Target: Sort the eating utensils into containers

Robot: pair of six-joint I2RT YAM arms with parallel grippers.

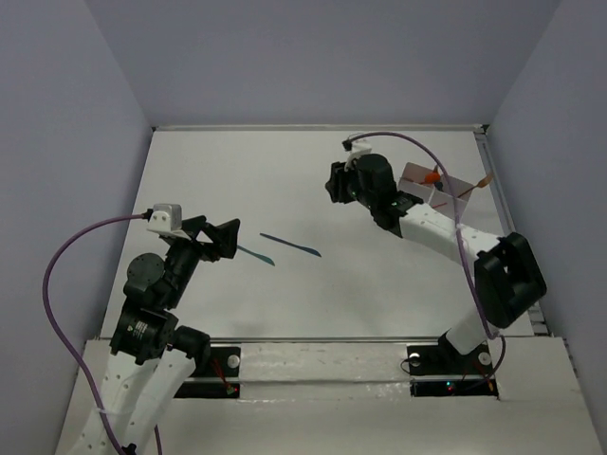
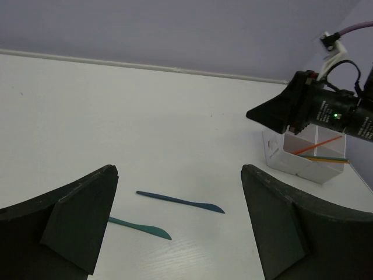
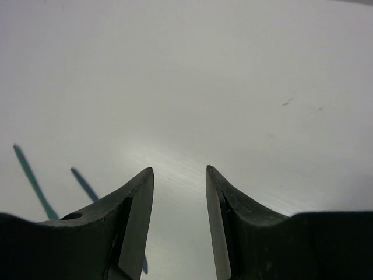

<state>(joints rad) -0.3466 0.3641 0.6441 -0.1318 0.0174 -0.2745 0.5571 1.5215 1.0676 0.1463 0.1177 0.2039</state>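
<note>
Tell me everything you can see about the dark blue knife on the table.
The dark blue knife is slim, flat and plastic-looking, with a thin handle and a slightly wider curved blade. It lies flat on the white table, near the middle, beside a teal knife but apart from it. Nothing else touches it.

The tabletop [image 1: 313,190] is plain white, and the walls [image 1: 313,57] are pale lilac-grey. The utensils on the open table are a dark blue knife [image 1: 290,245] and a teal knife [image 1: 256,255]. The divided box [image 2: 278,153] is white and holds orange and other coloured utensils [image 2: 329,158]. The cables [image 1: 104,223] are purple. The left gripper [image 1: 228,237] and right gripper [image 1: 334,182] are matt black. The arm links [image 1: 432,225] are white and black, with one green light [image 2: 336,115].
</note>
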